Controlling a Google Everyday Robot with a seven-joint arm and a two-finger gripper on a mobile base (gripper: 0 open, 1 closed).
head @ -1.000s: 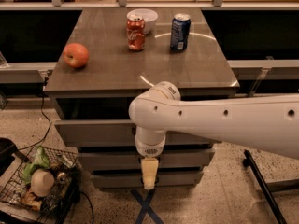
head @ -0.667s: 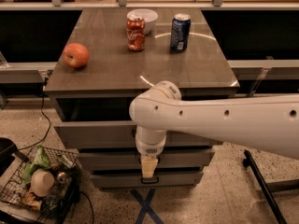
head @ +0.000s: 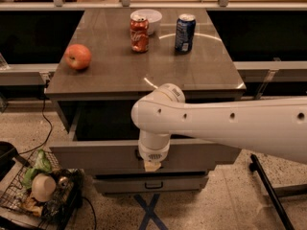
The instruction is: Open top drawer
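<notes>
Under the brown tabletop [head: 120, 66], the top drawer [head: 86, 157] is sitting pulled well out toward the near side. The gripper [head: 152, 166] is hanging at its front centre, but I cannot tell its grip. Little opening seems left.

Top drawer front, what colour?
Grey top drawer, seen in camera view; tool at its front centre.

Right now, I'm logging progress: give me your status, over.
Gripper down at centre of top drawer front. Drawer pulled partly out, dark inside showing. Wire basket on floor by one front corner, lower than the drawer.
</notes>
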